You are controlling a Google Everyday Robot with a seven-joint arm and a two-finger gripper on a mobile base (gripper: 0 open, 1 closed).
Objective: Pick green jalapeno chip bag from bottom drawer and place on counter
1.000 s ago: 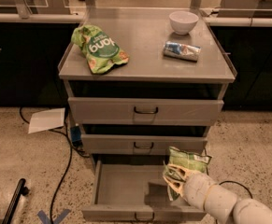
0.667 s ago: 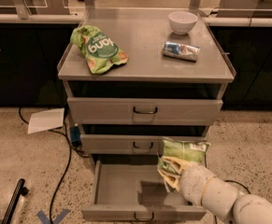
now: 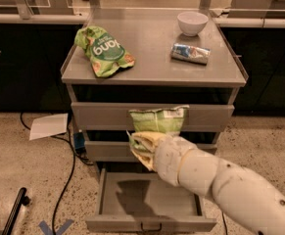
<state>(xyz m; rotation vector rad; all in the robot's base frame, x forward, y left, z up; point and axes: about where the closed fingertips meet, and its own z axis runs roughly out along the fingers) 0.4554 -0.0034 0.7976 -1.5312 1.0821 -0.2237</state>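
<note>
The green jalapeno chip bag (image 3: 157,120) is held in the air in front of the upper drawers, below the counter's front edge. My gripper (image 3: 145,148) is shut on its lower part, with my white arm reaching in from the lower right. The bottom drawer (image 3: 149,214) stands pulled open below, its tray holding nothing I can see. The counter (image 3: 152,62) is the grey cabinet top above the bag.
On the counter lie a bigger lime-green bag (image 3: 103,50) at left, a silver-blue can on its side and a white bowl (image 3: 192,22) at right. A white paper (image 3: 49,126) and black cables (image 3: 68,160) lie on the floor left of the cabinet.
My gripper has lifted the chip bag up and to the left, from just above the open drawer's right side to the level of the top drawer front.
</note>
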